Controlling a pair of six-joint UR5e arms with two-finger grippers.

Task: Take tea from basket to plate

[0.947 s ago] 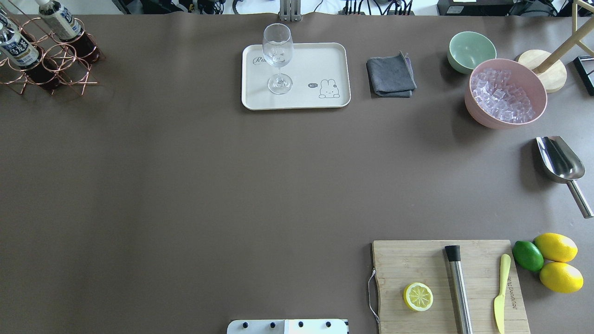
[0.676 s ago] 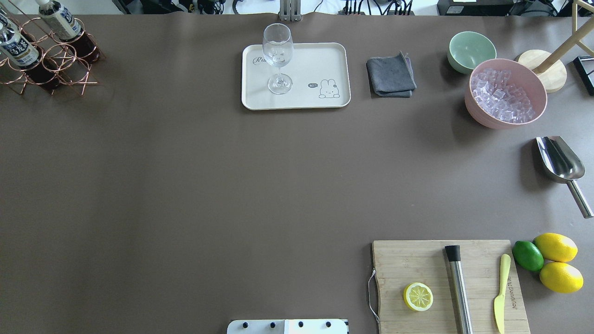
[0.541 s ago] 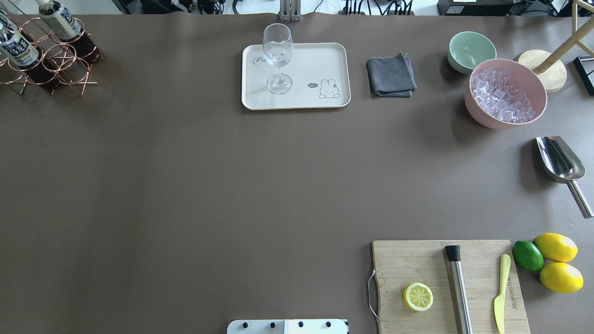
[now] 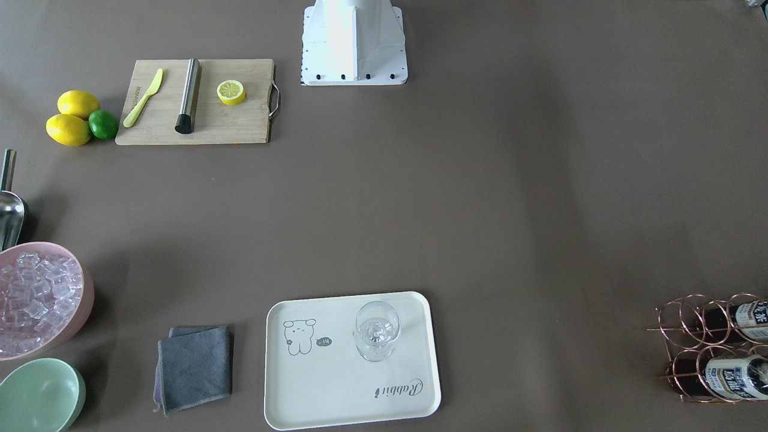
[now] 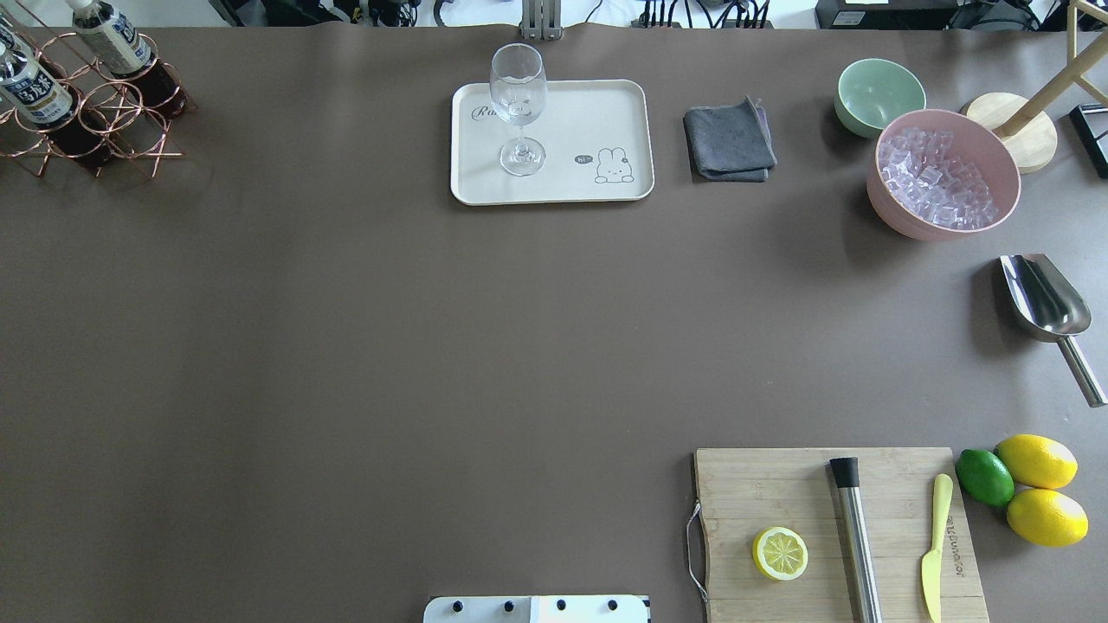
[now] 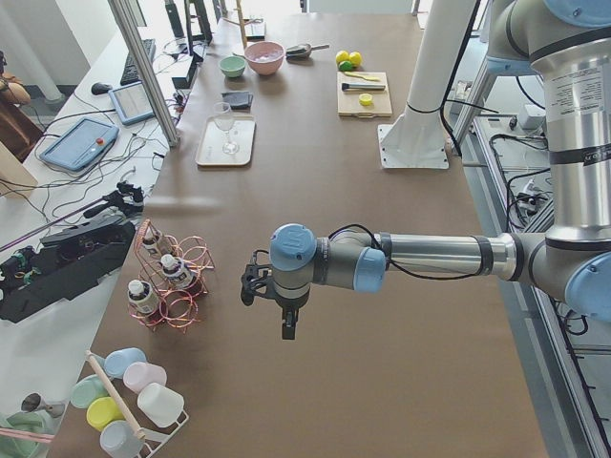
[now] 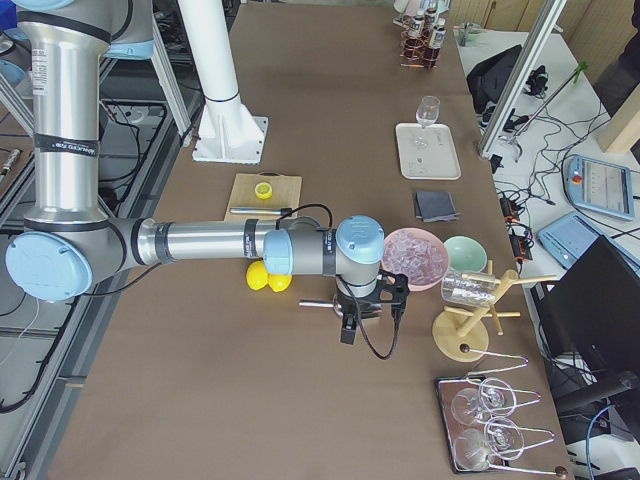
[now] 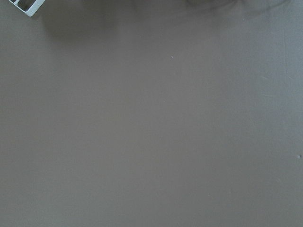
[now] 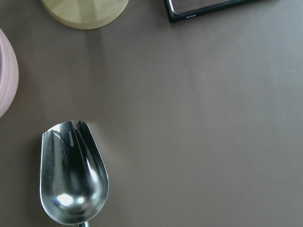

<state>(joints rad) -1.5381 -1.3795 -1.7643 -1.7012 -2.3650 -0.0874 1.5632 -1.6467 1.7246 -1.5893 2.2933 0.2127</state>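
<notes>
Plainly, the small clear white-capped tea bottle (image 5: pixel 111 39) stands in the rose-gold wire basket (image 5: pixel 111 111), upper left of the overhead frame, well apart from the cream rectangular plate (image 5: pixel 597 112). I cannot tell whether the left end effector (image 6: pixel 286 326) or the right end effector (image 7: pixel 347 332) is released or clenched.

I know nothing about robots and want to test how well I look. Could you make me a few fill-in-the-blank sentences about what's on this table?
1. The copper wire basket holds ____ tea bottles.
2. The wine glass stands on a tray that bears ____ tea bottles.
3. The ice cubes fill the ____ bowl.
4. Beside the lime lie ____ whole lemons.

Missing words: three; no; pink; two.
</notes>
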